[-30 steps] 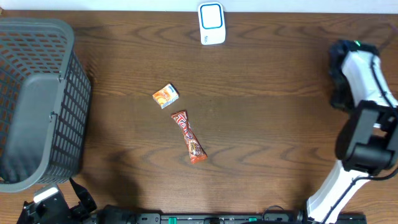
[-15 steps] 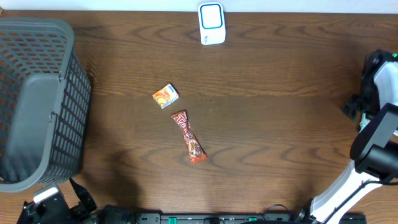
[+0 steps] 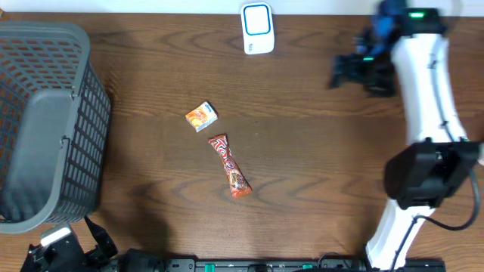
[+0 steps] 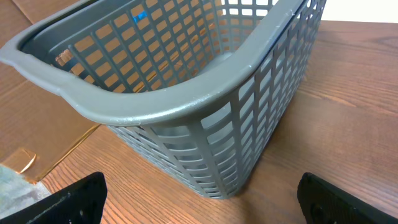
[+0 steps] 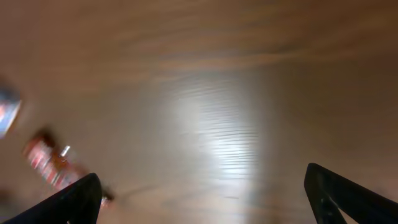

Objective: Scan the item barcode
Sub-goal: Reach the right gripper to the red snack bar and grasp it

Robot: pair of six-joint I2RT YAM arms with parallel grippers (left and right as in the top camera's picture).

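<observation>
Dark brown wooden table [image 3: 318, 151], side-to-side grain, a soft sheen of light across it in the blurred right wrist view. Over at the left end, upright on the wood, a grey lattice basket [image 3: 45, 121], mouth up, with a thick rolled rim. Up at the far edge, near the middle, a small white scanner [image 3: 257, 29] with a blue-ringed face. Out in the open middle, a small orange packet [image 3: 202, 116], flat and a little askew. Just beside it on the near side, not touching, a long red snack bar [image 3: 229, 166], flat, slanted, far end toward the packet. Both well apart from basket and scanner.
</observation>
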